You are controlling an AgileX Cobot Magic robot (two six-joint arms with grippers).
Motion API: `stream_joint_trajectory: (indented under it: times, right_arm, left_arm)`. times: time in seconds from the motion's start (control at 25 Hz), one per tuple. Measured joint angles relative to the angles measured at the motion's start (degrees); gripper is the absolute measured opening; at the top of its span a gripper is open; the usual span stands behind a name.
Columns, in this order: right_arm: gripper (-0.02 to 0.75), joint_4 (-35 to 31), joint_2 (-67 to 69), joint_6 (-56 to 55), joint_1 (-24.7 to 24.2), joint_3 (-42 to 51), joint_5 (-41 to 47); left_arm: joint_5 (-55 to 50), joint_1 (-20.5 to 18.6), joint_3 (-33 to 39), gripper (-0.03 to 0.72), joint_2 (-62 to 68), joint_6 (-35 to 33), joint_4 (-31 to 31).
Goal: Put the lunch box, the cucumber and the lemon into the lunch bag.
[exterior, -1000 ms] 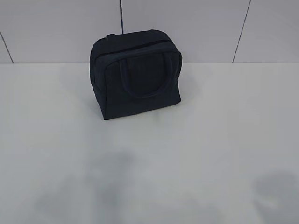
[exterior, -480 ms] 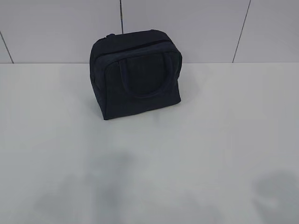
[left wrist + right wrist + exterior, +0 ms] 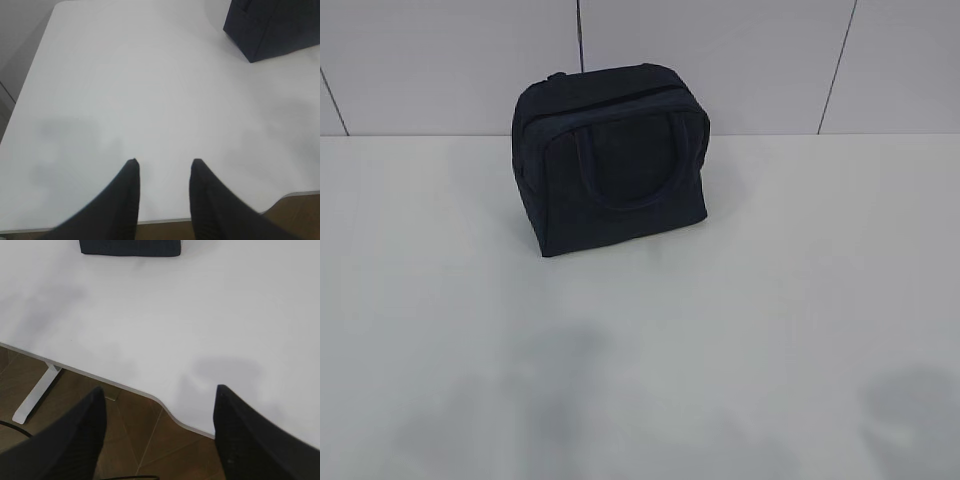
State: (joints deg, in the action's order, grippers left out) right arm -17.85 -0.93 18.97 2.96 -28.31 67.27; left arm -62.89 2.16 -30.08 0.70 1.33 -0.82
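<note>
The lunch bag [image 3: 610,158] stands alone at the far side of the white desk [image 3: 770,300], upright, handle toward us, and its zipper looks shut along the top edge. From the left jaws [image 3: 162,167] it sits well ahead and off to the right; from the right jaws [image 3: 160,395] it is well ahead and a little to the left, only its bottom edge showing. Both pairs of jaws hang apart over the near edge of the desk with nothing between them, the right pair spread wider than the left.

I can see no lunch box, cucumber or lemon anywhere on the desk. With the bag apparently zipped, either they are already inside and the job is finished, or nothing has begun; I cannot tell which. If it is the start, the next move would call for one arm to steady the bag while the other finds the zipper pull.
</note>
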Motion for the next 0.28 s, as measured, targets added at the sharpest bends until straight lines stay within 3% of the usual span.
stream_joint_trajectory:
  times: [0.28]
  right_arm:
    - [0.505, 0.0, 0.0, 0.0, 0.0, 0.0, 0.0]
  left_arm:
    - [0.0, 0.0, 0.0, 0.237, 0.0, 0.0, 0.0]
